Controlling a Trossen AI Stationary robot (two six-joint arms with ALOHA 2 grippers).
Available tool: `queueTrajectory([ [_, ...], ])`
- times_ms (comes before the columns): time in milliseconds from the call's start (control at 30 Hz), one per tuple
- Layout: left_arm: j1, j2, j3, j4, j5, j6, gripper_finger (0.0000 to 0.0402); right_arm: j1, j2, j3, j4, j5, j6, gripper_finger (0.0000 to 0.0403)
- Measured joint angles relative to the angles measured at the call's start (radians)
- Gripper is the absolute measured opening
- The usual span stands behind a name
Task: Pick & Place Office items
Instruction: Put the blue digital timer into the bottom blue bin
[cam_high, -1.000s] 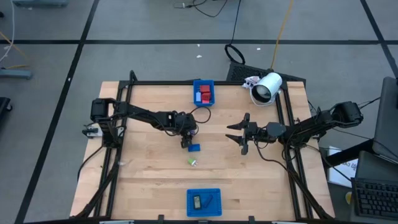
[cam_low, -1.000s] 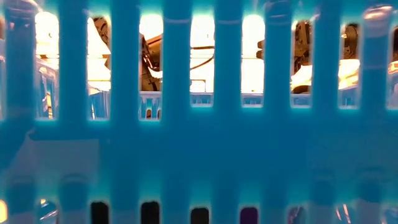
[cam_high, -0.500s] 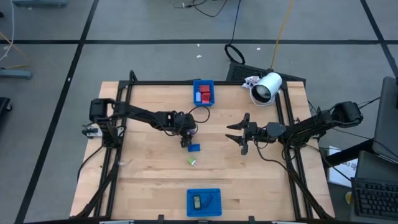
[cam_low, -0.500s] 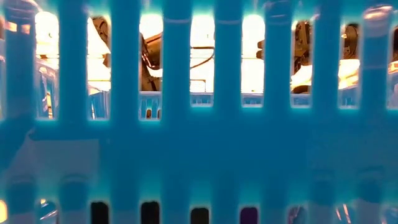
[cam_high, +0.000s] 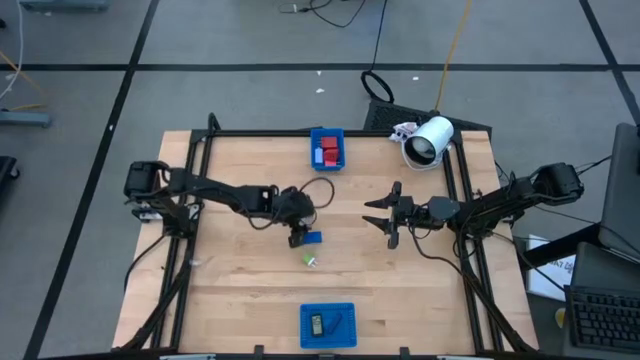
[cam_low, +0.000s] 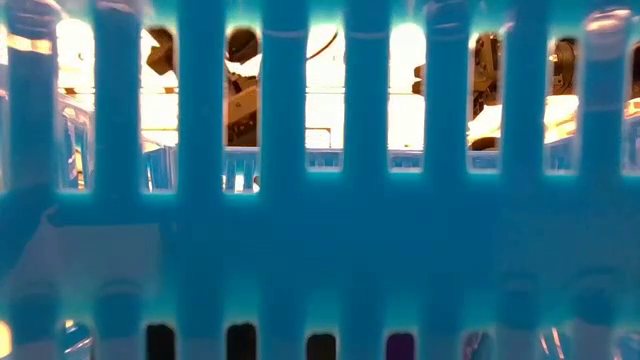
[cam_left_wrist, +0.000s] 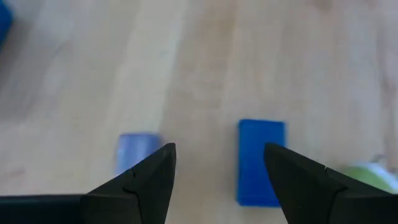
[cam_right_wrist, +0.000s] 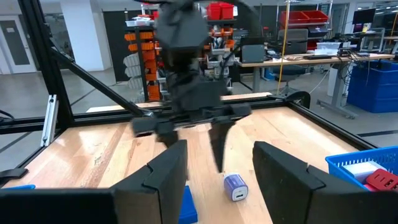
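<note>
The blue block (cam_high: 313, 238) lies flat on the counter (cam_high: 240, 290), near its middle and well clear of both trays. It looks like a small stiff piece — light, hard-edged, probably smooth plastic, so it may skate on the wood if nudged from one side only. The best hold, I judge, is across its short width, one finger on each long flank, low enough that it cannot tip out.

The left gripper (cam_left_wrist: 219, 168) hangs just above the block, fingers spread and empty. In the left wrist view the block (cam_left_wrist: 261, 160) is not centred in the gap: it sits close against one finger (cam_left_wrist: 297, 180), its near end seeming to run under that finger's tip, while the other finger (cam_left_wrist: 146, 180) stands well apart from it. A pale blue-and-white cylinder (cam_left_wrist: 135, 154) lies just beyond that other finger. A green bit (cam_high: 310, 260) lies near the block, on the side toward the near tray (cam_high: 327, 326) — it shows blurred at the edge of the wrist view, so I cannot tell its shape.

The right gripper (cam_high: 385, 213) waits beside the block toward the counter's right, fingers parted, holding nothing. The far tray (cam_high: 327, 148) already has red pieces in it.
</note>
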Motion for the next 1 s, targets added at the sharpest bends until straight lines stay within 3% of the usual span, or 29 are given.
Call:
queueTrajectory([
  [467, -0.098, 0.024, 0.001, 0.068, -0.053, 0.022, 0.0244, 0.0, 0.0, 0.0, 0.005, 0.0, 0.0, 0.0171],
  [1000, -0.106, 0.18, 0.003, 0.115, -0.043, -0.012, 0.0244, 0.0, 0.0, 0.001, 0.005, 0.0, 0.0, 0.0171],
])
